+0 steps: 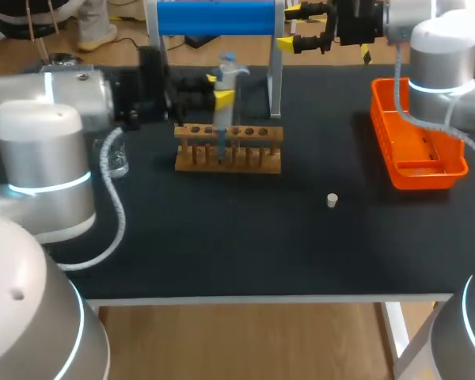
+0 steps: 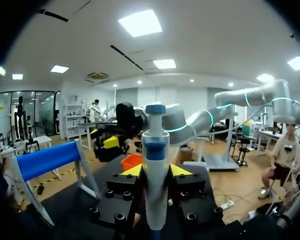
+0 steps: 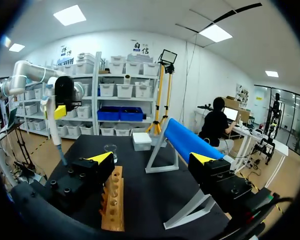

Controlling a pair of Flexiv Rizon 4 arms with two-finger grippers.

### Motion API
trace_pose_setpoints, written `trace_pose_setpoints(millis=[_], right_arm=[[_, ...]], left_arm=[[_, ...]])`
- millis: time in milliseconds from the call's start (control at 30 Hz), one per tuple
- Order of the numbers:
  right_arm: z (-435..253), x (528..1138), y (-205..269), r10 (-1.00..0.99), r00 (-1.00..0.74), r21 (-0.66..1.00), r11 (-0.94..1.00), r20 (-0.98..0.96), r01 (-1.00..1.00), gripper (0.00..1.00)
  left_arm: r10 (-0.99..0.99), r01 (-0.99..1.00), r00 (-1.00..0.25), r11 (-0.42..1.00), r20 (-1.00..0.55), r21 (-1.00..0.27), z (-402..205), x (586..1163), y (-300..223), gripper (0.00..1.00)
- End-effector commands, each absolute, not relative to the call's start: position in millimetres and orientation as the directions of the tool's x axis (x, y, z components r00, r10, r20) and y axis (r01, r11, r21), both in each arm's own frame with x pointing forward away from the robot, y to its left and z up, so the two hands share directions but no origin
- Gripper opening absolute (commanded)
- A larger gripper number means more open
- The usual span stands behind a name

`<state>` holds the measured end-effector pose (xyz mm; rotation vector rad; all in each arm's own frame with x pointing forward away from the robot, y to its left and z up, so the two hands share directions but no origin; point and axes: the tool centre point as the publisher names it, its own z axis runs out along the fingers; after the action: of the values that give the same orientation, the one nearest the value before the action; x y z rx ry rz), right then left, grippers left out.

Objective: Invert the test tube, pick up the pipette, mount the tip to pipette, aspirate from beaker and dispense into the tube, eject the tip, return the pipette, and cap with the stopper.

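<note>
My left gripper is shut on the white and blue pipette, holding it upright over the wooden tube rack, its lower end well above the rack's holes. In the left wrist view the pipette stands between the yellow fingertips. I cannot make out the test tube in the rack. A glass beaker stands left of the rack. The small white stopper lies on the mat to the right. My right gripper hangs open and empty at the back right; its view shows the rack, the beaker and the pipette.
An orange tray sits at the right edge of the table. A stand with a blue roll rises behind the rack, its white leg close beside the pipette. The black mat runs to the front edge.
</note>
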<state>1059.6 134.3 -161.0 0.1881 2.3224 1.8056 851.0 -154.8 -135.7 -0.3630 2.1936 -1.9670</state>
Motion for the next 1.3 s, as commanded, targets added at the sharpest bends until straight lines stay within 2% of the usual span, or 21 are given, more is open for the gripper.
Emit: trace_pose_setpoints(millis=[33, 833, 1300], right_arm=[[-160, 1061, 133, 0.213, -0.974, 0.968, 0.251, -0.072, -0.017, 1.0], [-160, 1061, 133, 0.213, -0.974, 0.968, 0.251, -0.072, -0.017, 1.0], [-160, 1061, 133, 0.213, -0.974, 0.968, 0.251, -0.072, -0.017, 1.0]], left_arm=[[-0.305, -0.081, -0.951, 0.109, 0.044, -0.991, -133, 847, -112, 0.0], [-0.509, -0.192, -0.854, 0.116, 0.108, -0.975, -148, 940, -39, 0.0], [-0.609, -0.282, -0.78, 0.138, 0.143, -0.949, -144, 1000, -44, 0.0]])
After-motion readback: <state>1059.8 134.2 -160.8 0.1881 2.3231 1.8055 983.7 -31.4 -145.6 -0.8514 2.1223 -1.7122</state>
